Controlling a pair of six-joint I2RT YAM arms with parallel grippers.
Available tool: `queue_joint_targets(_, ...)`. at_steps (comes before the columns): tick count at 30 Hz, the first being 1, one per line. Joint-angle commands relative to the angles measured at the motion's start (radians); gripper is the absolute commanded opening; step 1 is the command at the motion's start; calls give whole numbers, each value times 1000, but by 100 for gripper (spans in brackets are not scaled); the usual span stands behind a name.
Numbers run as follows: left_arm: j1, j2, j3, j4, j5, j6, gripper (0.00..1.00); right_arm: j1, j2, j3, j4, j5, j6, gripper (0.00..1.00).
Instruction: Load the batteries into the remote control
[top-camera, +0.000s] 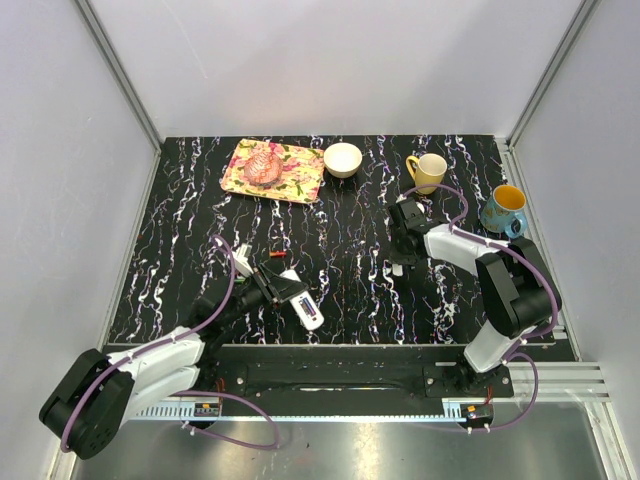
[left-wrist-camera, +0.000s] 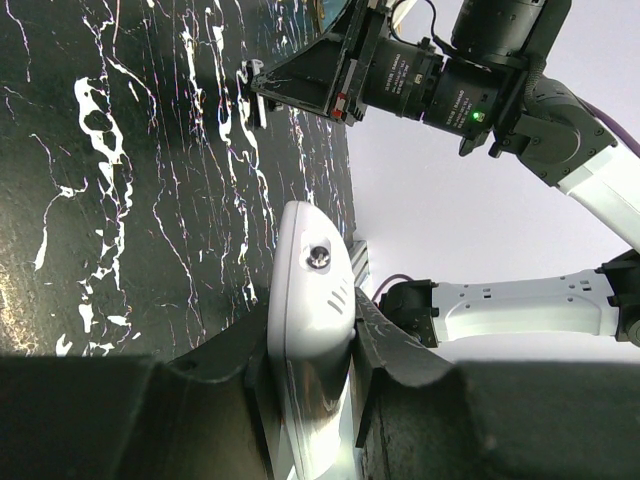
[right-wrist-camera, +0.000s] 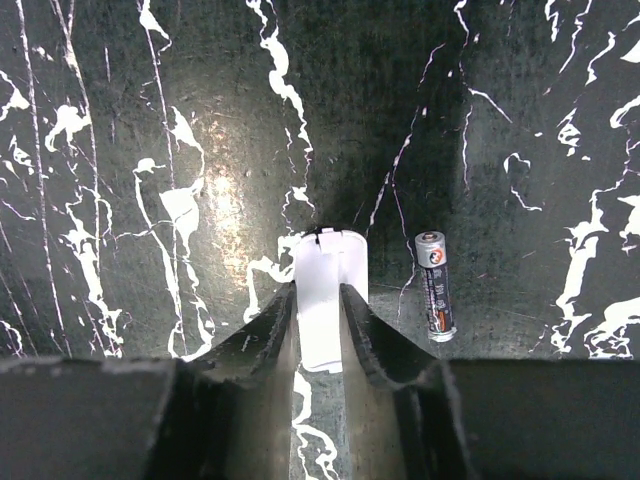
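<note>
My left gripper (top-camera: 283, 290) is shut on the remote control (top-camera: 308, 309), a slim white bar that sticks out toward the table's near edge. In the left wrist view the remote (left-wrist-camera: 312, 320) sits clamped between both fingers, held off the table. A reddish-orange battery (top-camera: 275, 257) lies just beyond the left gripper. My right gripper (top-camera: 401, 260) is low on the table at the right. Its fingers are closing on the small flat white cover piece (right-wrist-camera: 330, 290). A dark battery with a silver end (right-wrist-camera: 436, 286) lies on the table just right of the right fingers.
A flowered tray (top-camera: 300, 175) with a pink object stands at the back, with a white bowl (top-camera: 343, 160) beside it. A yellow mug (top-camera: 428, 172) and a blue mug (top-camera: 503, 210) stand at the back right, close to the right arm.
</note>
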Motion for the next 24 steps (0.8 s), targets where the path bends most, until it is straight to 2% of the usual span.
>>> queue_joint_targets(1, -4, 7, 43, 79, -15, -2, 0, -2, -3, 1, -25, 37, 5, 25)
queue_joint_targets(11, -6, 10, 53, 77, -12, 1, 0, -2, -5, 6, -36, 39, 4, 0)
queue_joint_targets(19, -7, 7, 59, 70, -11, 2, 0, 0, -35, 7, -40, 33, 16, 0)
queue_joint_targets(24, -7, 7, 62, 65, -9, 5, 0, -2, -114, -9, -20, -28, 25, 0)
